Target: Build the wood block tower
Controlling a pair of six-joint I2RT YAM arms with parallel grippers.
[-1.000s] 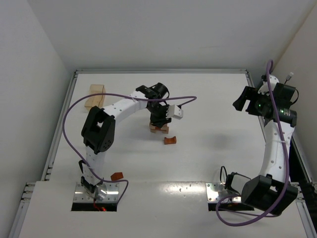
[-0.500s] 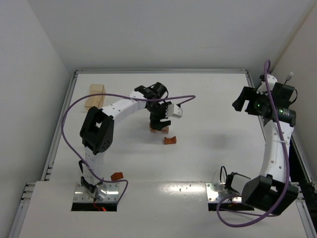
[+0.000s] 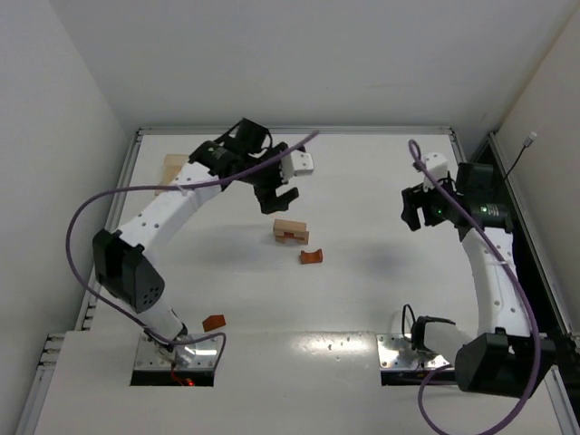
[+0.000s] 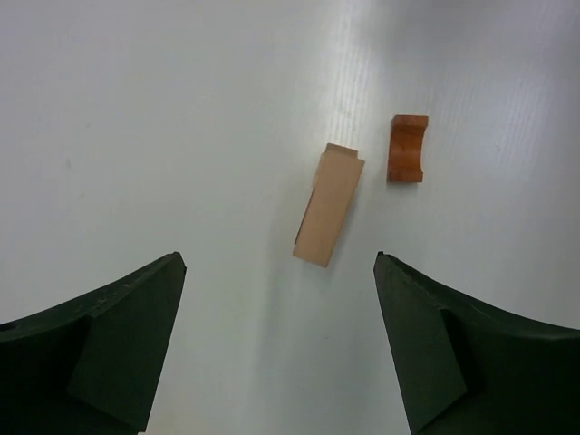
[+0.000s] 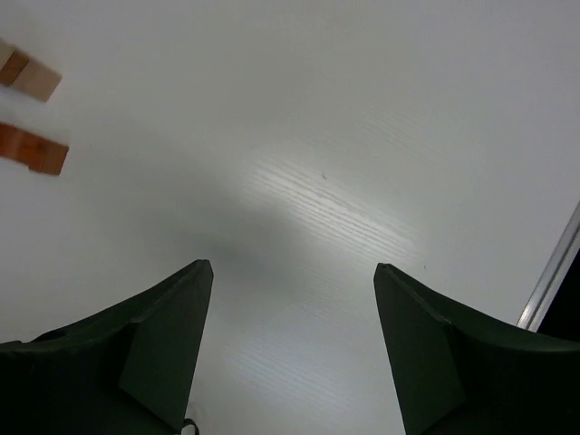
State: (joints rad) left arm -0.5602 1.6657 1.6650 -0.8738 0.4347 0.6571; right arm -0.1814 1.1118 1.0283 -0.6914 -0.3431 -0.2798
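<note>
A low stack of wood blocks (image 3: 291,232), a pale bar on top with a bit of reddish wood under it, stands mid-table. In the left wrist view the pale bar (image 4: 328,217) lies free, ahead of the fingers. A reddish arch block (image 3: 311,256) (image 4: 408,148) lies just beside the stack. My left gripper (image 3: 272,195) (image 4: 279,258) hangs open and empty, up and back-left of the stack. My right gripper (image 3: 415,208) (image 5: 292,265) hovers open and empty over bare table to the right; its view catches the pale bar (image 5: 27,74) and the arch (image 5: 34,149) at its far-left edge.
Another small reddish block (image 3: 214,322) lies near the left arm's base. Larger pale wooden pieces (image 3: 170,164) sit at the back left, partly behind the left arm. A raised rim (image 3: 290,130) bounds the table, with walls close by.
The left gripper opened, let go of the pale bar on the stack, and rose back-left. The right arm swung in leftward and lower, its jaws narrowing a little.
</note>
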